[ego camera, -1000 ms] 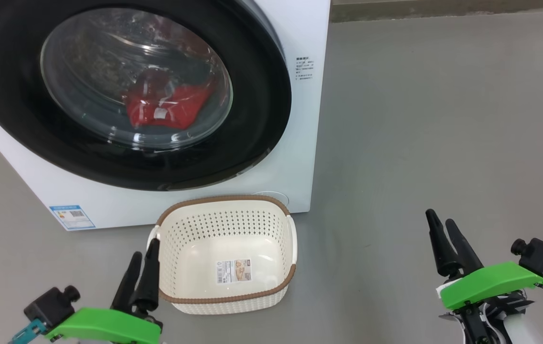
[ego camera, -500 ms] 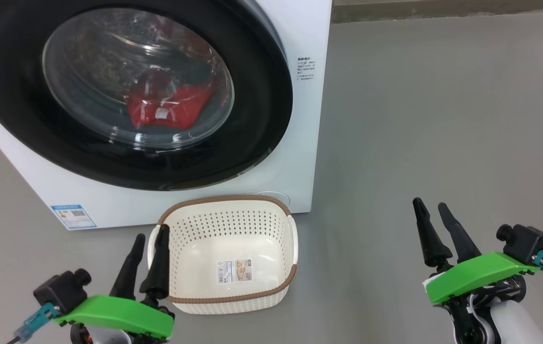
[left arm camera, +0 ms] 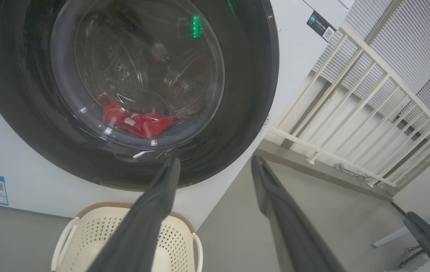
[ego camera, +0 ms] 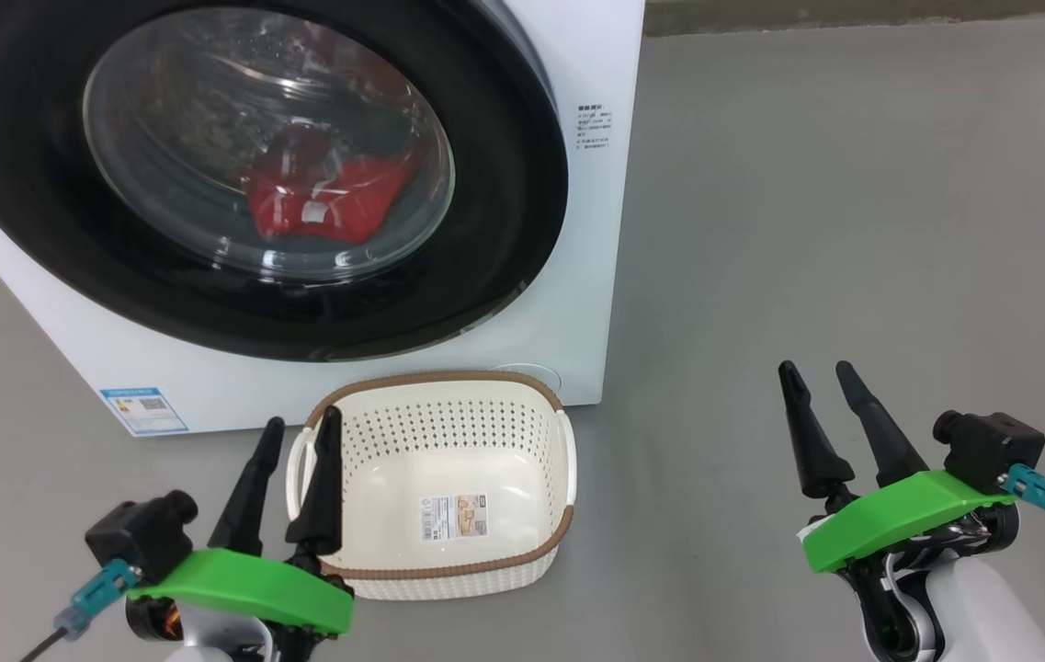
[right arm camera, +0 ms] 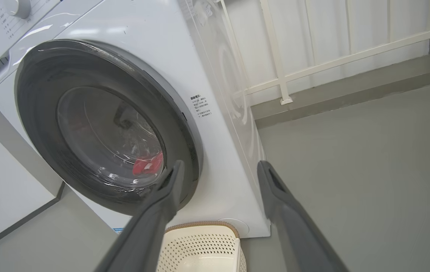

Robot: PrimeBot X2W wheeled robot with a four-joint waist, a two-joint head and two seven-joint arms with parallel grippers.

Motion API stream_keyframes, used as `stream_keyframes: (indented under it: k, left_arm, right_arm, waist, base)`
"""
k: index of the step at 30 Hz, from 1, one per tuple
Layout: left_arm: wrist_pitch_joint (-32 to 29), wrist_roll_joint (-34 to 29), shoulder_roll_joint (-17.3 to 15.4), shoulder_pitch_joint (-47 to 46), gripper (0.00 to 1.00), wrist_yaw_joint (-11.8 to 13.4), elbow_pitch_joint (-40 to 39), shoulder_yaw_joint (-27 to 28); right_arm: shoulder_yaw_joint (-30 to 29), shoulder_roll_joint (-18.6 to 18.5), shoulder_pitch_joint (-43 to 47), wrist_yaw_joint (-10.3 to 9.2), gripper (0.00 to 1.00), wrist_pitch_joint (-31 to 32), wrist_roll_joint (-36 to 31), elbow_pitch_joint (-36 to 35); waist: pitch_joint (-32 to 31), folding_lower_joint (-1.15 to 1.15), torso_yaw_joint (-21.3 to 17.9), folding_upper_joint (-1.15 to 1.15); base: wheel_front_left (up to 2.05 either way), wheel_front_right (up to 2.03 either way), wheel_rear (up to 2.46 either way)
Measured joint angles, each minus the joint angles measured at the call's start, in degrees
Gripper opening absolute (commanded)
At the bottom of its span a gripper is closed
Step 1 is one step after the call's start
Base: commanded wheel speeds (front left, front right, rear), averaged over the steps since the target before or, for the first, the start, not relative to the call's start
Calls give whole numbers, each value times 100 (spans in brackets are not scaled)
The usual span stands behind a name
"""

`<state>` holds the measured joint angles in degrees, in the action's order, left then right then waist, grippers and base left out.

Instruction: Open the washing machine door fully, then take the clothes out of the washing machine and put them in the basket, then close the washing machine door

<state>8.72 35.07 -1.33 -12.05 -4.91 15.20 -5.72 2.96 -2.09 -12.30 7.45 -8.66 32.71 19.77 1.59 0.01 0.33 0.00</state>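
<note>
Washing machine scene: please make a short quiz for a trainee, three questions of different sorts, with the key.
1. True or false: the red clothes lie behind the shut washing machine door.
2. What lies in the basket? A) the clothes B) only a paper label C) a towel
3. Fill in: the left gripper and the right gripper are both ____.
Key: 1 true; 2 B; 3 open.

Indoor laundry corner, perhaps test lab: washer (ego camera: 591, 276) on bare grey floor (ego camera: 853, 230), white railing (right arm camera: 275, 56), slatted blinds (left arm camera: 419, 45) behind.
</note>
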Motion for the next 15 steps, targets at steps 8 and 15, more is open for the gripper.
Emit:
stream_keyframes:
  k: [8,15]
  left_arm:
    - [133,-561,-10,-30,100,43,4,-48]
    - [240,-1040,-14,-151,100,43,8,-122]
  right_arm:
    - [137,-5,-3,0,100,-123,-548,55]
    - [192,-19,-147,0,100,-252,-993,86]
  waist:
    - [-64,0,9,0]
    - [-76,0,33,0]
  base:
    - [0,0,0]
    - [0,0,0]
